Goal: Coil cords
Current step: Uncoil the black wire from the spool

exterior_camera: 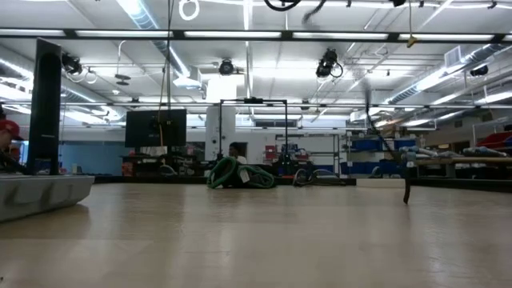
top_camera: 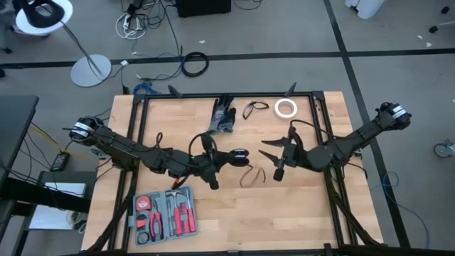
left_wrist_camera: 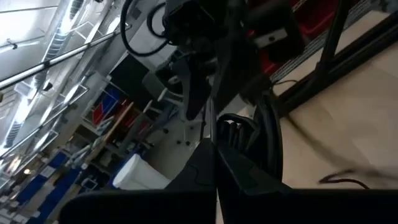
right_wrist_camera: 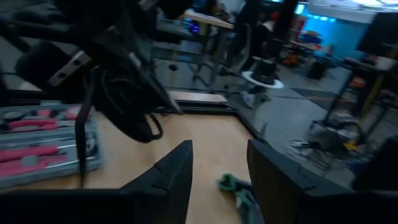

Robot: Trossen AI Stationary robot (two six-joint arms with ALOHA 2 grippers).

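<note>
- Gripping the coiled cord bundle (top_camera: 237,155) at mid-desk (top_camera: 298,213) with left gripper (top_camera: 215,161), fingers closed on it.
- Hovering just beside with right gripper (top_camera: 276,158), fingers spread, empty.
- Hanging near: loose cord loop (top_camera: 251,176), likely needing gathering next.

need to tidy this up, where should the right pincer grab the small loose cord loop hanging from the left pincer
Take the small loose loop at one thin side strand, coming in from the side. It hangs in the air from the left pincer just beside the open right pincer, so a strand likely fits between the fingers.
</note>
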